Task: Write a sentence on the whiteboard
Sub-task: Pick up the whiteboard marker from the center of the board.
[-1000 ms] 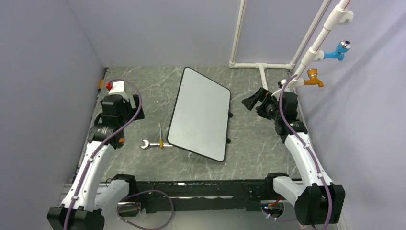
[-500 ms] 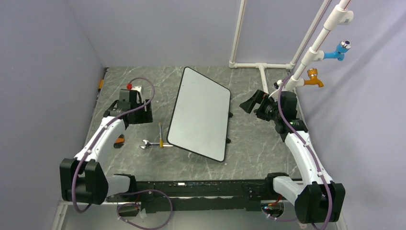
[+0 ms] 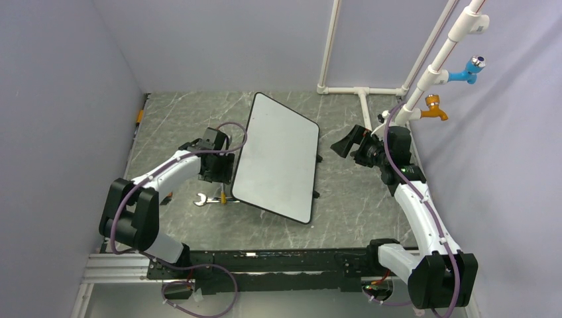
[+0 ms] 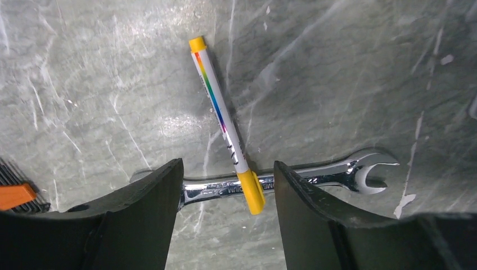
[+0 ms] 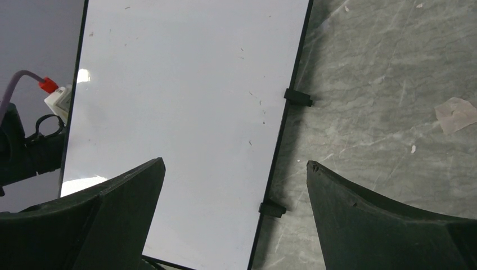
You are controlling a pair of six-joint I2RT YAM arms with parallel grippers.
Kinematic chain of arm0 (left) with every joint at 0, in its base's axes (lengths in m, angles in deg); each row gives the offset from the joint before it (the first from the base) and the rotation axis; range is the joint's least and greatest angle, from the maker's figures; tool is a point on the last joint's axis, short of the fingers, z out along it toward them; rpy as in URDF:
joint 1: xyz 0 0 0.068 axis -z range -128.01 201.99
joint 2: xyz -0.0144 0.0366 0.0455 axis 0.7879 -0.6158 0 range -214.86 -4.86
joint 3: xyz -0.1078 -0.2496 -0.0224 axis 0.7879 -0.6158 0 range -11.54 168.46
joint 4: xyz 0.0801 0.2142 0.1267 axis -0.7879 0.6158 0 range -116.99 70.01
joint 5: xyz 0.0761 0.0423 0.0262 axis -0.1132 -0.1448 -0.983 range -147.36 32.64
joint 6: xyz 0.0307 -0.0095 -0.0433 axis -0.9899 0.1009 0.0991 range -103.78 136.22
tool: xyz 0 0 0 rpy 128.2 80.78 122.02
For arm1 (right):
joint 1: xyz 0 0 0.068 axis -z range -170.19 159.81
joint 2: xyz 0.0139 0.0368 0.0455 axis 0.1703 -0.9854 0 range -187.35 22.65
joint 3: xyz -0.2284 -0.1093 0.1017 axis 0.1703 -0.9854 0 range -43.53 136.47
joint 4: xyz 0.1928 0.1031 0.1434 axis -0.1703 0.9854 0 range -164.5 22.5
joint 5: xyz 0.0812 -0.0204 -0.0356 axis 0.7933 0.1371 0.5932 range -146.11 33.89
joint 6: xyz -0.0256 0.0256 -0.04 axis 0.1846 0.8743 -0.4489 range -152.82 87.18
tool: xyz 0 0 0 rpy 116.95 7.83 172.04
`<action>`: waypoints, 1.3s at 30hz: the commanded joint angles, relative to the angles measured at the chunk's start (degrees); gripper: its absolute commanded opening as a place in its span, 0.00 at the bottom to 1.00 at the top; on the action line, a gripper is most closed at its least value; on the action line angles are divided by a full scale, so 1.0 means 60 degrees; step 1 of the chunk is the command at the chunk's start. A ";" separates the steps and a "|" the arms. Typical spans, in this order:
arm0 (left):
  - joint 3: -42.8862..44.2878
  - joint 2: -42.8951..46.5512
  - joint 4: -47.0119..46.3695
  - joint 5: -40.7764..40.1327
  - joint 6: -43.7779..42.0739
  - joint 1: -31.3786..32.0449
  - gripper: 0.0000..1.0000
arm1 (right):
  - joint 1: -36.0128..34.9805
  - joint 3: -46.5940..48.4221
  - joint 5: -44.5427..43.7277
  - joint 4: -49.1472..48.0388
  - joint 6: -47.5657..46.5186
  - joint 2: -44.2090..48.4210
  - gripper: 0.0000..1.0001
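Since the whiteboard [image 3: 278, 159] lies flat across the middle of the overhead frame with no writing on its face, I judge the job to be at its very start, with the marker to be picked up first. That board reads as a stiff, thin, light panel with a slick surface. I would expect it to skate on the stone-patterned table [image 3: 185, 119] under a pressing tip, so any steadying hold belongs on its black rim rather than on the face. The marker [image 4: 222, 121] looks light, round and smooth, apt to roll. Its lower cap lies across a wrench [image 4: 337, 171], so that end is probably raised, and the bare white barrel above the wrench seems the best place to pinch. The left gripper [image 4: 228, 169] hangs over it with jaws apart, one finger either side of the lower cap at the bottom of the wrist frame, grasping nothing. The right gripper [image 5: 234, 163] is spread wide and empty, just right of the board. Only the left wrist view shows the marker's rainbow stripe and how it crosses the wrench; overhead they are slivers by the board's lower left corner. The right wrist view shows plainly two black clips [image 5: 297, 97] on the board's edge and a scrap of tape [image 5: 455, 114] at right.
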 commanded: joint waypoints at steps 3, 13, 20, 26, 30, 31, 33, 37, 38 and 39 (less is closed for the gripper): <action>0.0190 -0.0116 0.0305 -0.0242 0.0817 0.0253 0.61 | -0.0015 0.0169 0.0057 -0.0006 -0.0280 0.0013 1.00; -0.0558 0.0783 -0.0260 0.0189 0.2018 0.0078 0.56 | -0.0012 0.0052 0.0381 -0.0344 -0.0161 -0.0129 1.00; -0.1468 0.1818 -0.0976 0.0658 0.2493 -0.0481 0.56 | -0.0008 0.0070 0.0550 -0.0720 -0.0220 -0.0530 1.00; -0.1773 0.1571 -0.1280 0.0221 0.2293 -0.0413 0.53 | -0.0020 0.0362 0.0972 -0.0363 -0.0511 -0.0938 1.00; -0.2197 0.1798 -0.1591 0.0017 0.2435 -0.0378 0.52 | -0.0025 0.0158 0.1030 -0.0591 -0.0393 -0.0850 1.00; -0.2307 0.1763 -0.1698 0.0048 0.2467 -0.0376 0.51 | -0.0011 0.0157 0.1072 -0.0616 -0.0363 -0.0879 1.00; -0.2471 0.1600 -0.1890 0.0085 0.2489 -0.0351 0.47 | -0.0020 0.0178 0.1131 -0.0609 -0.0339 -0.0958 1.00; -0.2539 0.1219 -0.2246 0.0275 0.2484 -0.0324 0.40 | -0.0017 0.0185 0.1104 -0.0621 -0.0328 -0.1017 1.00; -0.2559 0.1172 -0.2338 0.0321 0.2498 -0.0311 0.39 | -0.0020 0.0182 0.1099 -0.0627 -0.0324 -0.1026 1.00; -0.2574 0.1127 -0.2451 0.0334 0.2514 -0.0291 0.40 | -0.0021 0.0182 0.1117 -0.0622 -0.0324 -0.1053 1.00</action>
